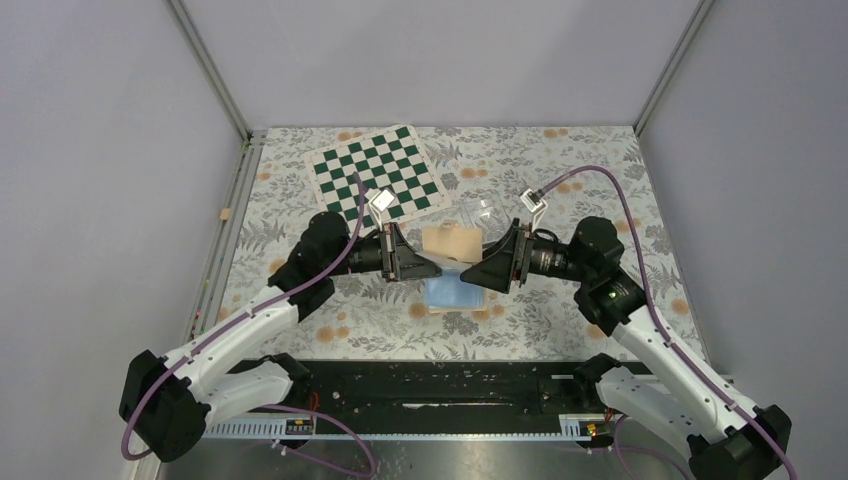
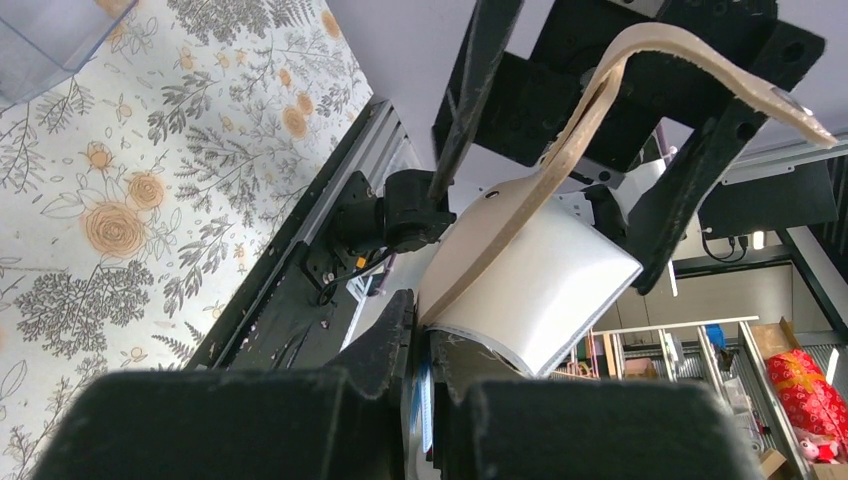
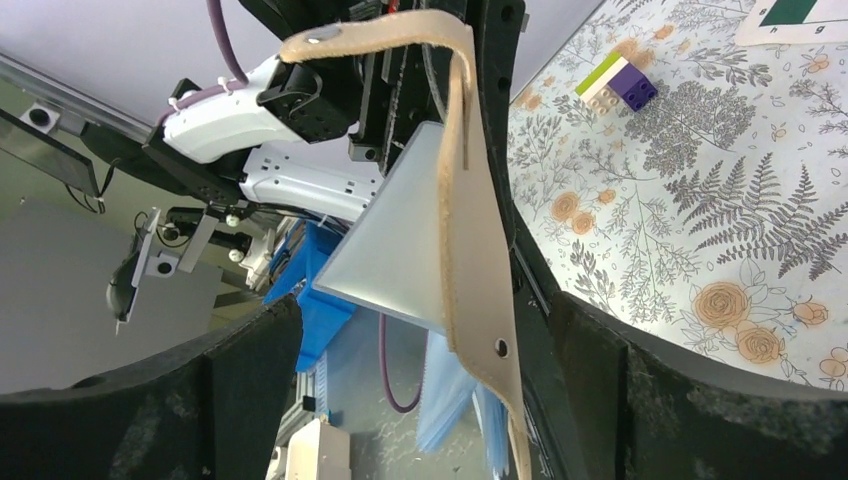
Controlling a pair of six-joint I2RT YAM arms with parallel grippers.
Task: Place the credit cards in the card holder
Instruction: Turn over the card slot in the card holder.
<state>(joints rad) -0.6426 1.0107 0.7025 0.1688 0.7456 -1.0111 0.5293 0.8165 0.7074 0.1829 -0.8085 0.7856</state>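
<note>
I have the left gripper [image 2: 425,375] clenched on the card holder [image 2: 490,225], right gripper [image 3: 425,350] released; no credit card looks inserted.

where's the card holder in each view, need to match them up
top external: card holder dead centre
left wrist: card holder at centre, tan flap curling to upper right
right wrist: card holder at centre, tan flap running top to bottom
shared landmark: floral tablecloth

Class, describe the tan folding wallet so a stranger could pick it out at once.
Above the floral tablecloth, look at the centre, beside the green-and-white chessboard mat. The flat tan folding wallet is there, its light-blue lining showing, unlike the clear plastic box beside it.
</note>
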